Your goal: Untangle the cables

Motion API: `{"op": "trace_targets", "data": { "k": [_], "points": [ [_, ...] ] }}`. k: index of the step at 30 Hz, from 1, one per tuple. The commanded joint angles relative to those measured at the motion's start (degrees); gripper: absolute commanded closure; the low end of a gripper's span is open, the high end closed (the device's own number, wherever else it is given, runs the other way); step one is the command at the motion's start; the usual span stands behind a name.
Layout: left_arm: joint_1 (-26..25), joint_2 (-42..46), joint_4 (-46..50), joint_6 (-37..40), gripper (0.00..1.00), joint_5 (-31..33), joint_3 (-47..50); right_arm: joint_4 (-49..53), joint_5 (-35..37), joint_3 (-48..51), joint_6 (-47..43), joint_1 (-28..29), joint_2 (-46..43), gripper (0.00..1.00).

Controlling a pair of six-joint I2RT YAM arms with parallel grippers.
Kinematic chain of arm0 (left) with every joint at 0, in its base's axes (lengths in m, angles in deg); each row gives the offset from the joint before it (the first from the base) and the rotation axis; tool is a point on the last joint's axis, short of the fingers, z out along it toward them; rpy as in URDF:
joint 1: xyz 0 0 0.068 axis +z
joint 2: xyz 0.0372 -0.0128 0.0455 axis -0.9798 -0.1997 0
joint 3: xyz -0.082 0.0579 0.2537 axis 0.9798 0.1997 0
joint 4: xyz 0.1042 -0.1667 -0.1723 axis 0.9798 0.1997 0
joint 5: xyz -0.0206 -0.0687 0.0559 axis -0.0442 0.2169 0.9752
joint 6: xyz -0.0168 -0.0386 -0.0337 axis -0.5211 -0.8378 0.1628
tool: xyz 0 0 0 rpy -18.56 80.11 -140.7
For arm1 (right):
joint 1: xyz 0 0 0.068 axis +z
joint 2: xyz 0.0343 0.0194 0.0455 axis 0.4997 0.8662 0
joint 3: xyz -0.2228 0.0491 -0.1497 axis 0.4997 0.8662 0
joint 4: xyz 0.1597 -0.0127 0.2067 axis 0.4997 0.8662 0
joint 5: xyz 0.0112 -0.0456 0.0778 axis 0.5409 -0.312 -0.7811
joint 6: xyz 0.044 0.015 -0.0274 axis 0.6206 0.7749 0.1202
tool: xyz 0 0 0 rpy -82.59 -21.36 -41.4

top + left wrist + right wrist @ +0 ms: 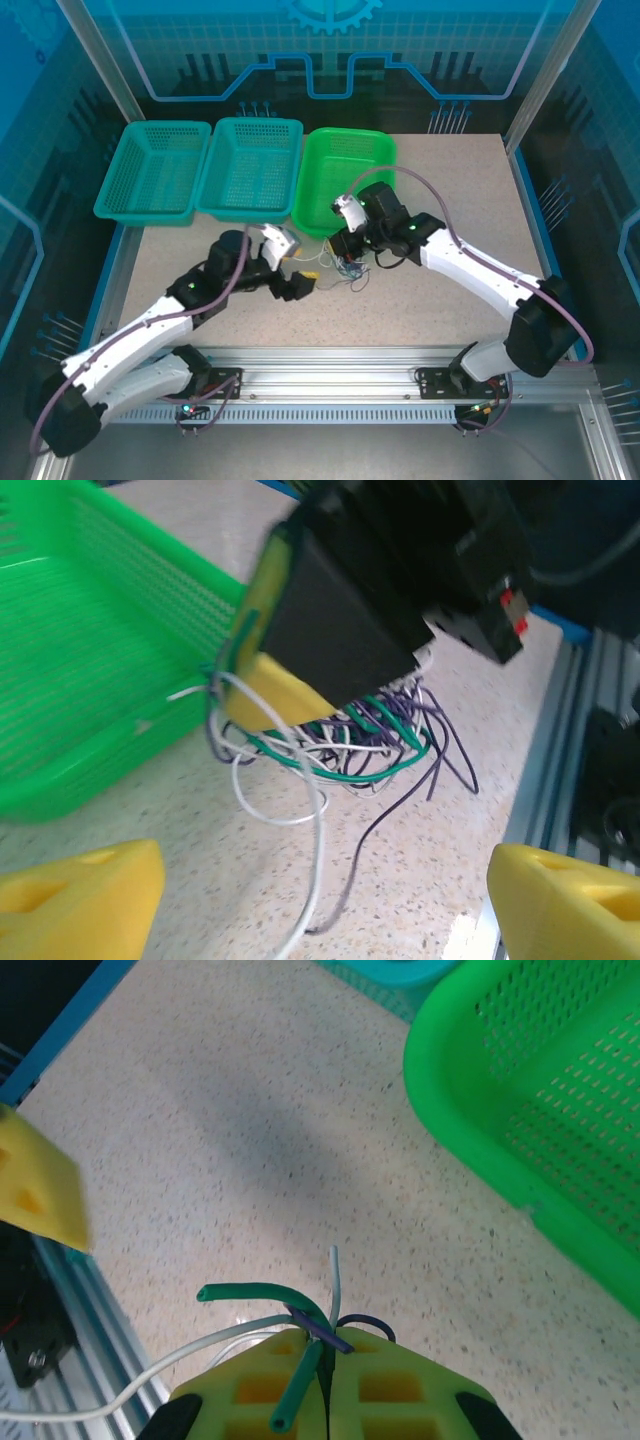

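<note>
The cables (350,755), thin white, green and purple wires, are bunched in a loose tangle directly under the right gripper (262,695), and several strands are pinched between its yellow fingertips. In the right wrist view the right gripper (327,1348) is seen clamped on them. The two pads are pressed together, and a green strand, a white strand and a purple strand of the cables (300,1315) are spread out just ahead of the tips. The lower loops of the tangle hang above the speckled table (420,880). One white strand and one purple strand are trailed from the bunch toward the left gripper (322,865), and their ends are reached between its fingers.

The left gripper is held wide apart, with nothing grasped. Its yellow fingers (85,905) are set high on either side of the trailing strands, near the tangle but apart from it. From above, the left gripper (300,285) is seen just beside the cables (342,270), facing the right gripper (345,252).

A bright green basket (90,680) is found right behind the right gripper, its near wall close to the tangle. Two teal baskets (250,165) are lined up beside it, farther off to the left gripper's far side.
</note>
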Motion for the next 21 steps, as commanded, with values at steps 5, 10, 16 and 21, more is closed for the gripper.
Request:
{"op": "trace_targets", "data": {
  "k": [5, 10, 16, 21],
  "points": [
    [-5.44, -8.17, -3.54, 19.64, 0.07, 9.02, -6.42, 8.17, -3.2, 0.45, -4.32, -0.81, -4.08, 1.0],
    [-5.36, -10.28, -6.35, 19.94, 0.28, 10.01, -7.21, 7.72, -4.28, 0.58, -2.89, -0.78, -5.37, 1.0],
    [-5.39, -9.72, -9.98, 15.42, 1.0, 10.21, -6.27, 6.67, -3.55, 1.94, -2.28, -0.5, -4.64, 0.94],
    [-5.42, -8.93, -9.97, 8.87, 1.0, 6.53, -7.73, 0.09, 5.07, 4.21, 0.74, 4.68, -2.31, 0.45]
  ]
}}
